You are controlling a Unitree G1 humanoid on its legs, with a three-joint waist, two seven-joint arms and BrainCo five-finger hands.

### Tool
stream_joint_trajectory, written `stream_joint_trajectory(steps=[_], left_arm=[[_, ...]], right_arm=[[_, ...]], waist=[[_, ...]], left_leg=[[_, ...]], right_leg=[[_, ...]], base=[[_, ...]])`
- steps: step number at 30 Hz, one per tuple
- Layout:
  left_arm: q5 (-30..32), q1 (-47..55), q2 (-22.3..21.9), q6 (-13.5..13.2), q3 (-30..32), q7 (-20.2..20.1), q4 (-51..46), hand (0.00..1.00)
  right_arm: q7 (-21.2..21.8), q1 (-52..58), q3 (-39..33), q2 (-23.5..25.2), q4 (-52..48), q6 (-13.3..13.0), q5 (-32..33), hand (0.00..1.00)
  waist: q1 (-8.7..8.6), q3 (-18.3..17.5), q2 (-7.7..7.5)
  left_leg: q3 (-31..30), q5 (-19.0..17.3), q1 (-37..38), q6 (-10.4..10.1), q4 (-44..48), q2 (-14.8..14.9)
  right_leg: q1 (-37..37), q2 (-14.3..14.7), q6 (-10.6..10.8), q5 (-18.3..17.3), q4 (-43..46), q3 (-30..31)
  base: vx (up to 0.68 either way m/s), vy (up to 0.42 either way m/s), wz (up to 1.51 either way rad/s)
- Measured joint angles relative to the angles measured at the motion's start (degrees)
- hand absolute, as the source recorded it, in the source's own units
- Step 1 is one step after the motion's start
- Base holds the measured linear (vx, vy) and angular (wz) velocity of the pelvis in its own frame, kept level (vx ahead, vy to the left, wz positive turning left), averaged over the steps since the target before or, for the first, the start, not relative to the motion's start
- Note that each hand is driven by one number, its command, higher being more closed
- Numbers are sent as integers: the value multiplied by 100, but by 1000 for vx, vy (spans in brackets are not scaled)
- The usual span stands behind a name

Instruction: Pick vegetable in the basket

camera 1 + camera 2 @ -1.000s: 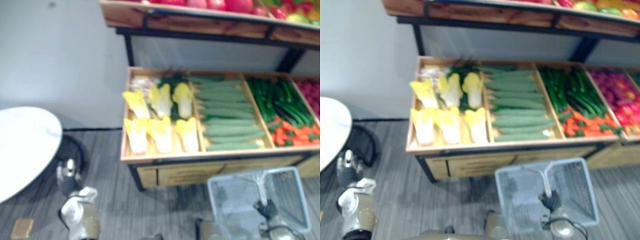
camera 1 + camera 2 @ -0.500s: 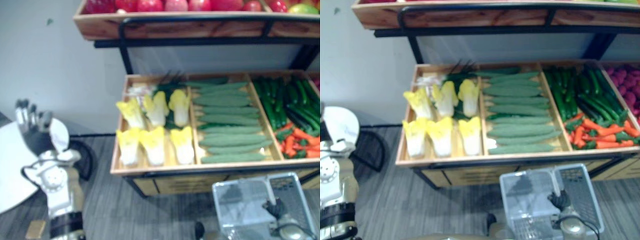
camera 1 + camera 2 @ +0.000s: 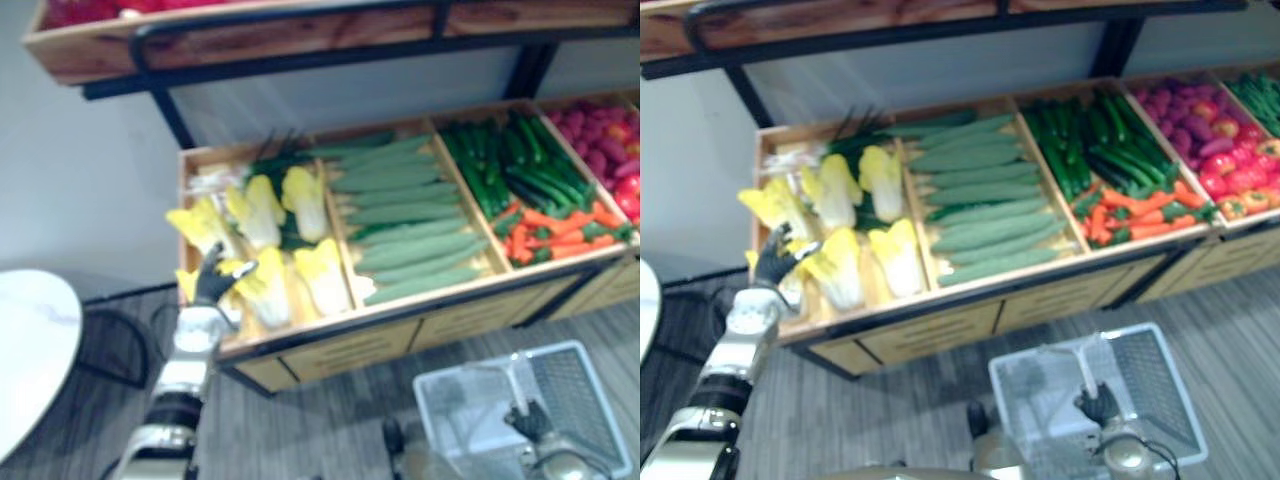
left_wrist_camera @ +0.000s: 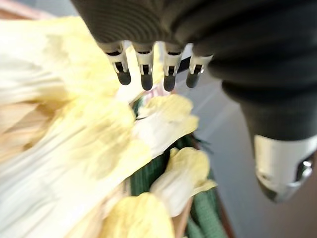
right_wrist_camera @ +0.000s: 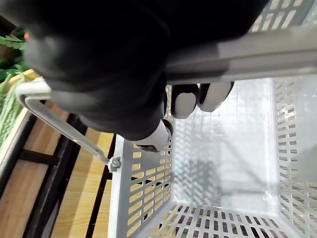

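Several yellow-white napa cabbages (image 3: 266,205) lie in the left compartment of a wooden crate (image 3: 330,345). My left hand (image 3: 212,280) reaches over the front-left cabbage (image 3: 792,288) with its fingers (image 4: 146,75) straight and open, just above the leaves; I cannot tell whether they touch. My right hand (image 3: 530,420) is shut on the upright handle (image 5: 257,52) of a white plastic basket (image 3: 1040,362), which is held low in front of the stand with nothing inside it.
Beside the cabbages lie long pale green gourds (image 3: 410,225), dark cucumbers (image 3: 510,165), carrots (image 3: 555,230) and red and purple vegetables (image 3: 605,150). A fruit shelf (image 3: 250,45) overhangs the crate. A white round table (image 3: 30,340) stands at the left.
The camera has shifted. My left hand has gone from raised beside the round table to over the front-left cabbage. My right hand still holds the basket handle.
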Motion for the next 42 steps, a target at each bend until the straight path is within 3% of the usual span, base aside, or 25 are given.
stream_joint_trajectory(steps=[6,16,17,26,33,42], left_arm=[[207,-557,1,21,-70,256,400,0],[430,-1426,4,464,-126,550,1232,0],[451,-1544,2,486,-126,603,1318,100],[707,-1874,84,482,-104,1109,1507,100],[700,-1913,-4,180,-180,1339,1492,100],[567,-1456,-354,-163,-291,1319,-7,100]], right_arm=[[-91,-126,102,5,0,1,12,100],[-290,-637,348,-42,-495,0,282,100],[-333,-744,351,-42,-495,0,299,100],[-444,-1018,362,-87,-611,140,455,100],[-435,-1057,380,-95,-658,139,455,100],[-407,-710,355,-90,-946,119,437,100]], waist=[[-12,325,18],[4,904,-49],[4,1025,-66],[17,1284,-73],[-10,1309,-111],[-13,1299,-132]], left_leg=[[125,-39,-47,-21,128,72],[189,-227,-736,79,701,121],[222,-246,-762,93,729,119],[324,-285,-968,127,881,115],[427,-336,-892,156,904,114],[456,-463,-336,160,925,158]], right_leg=[[-85,53,8,71,2,19],[-573,23,-32,304,3,154],[-592,14,-18,320,3,175],[-784,-9,19,389,2,319],[-762,-2,15,439,0,383],[-202,43,-5,407,-15,425]], base=[[11,-7,-7],[-36,10,-5],[-91,16,-8],[-52,-1,-7],[11,10,-7],[-17,12,-2]])
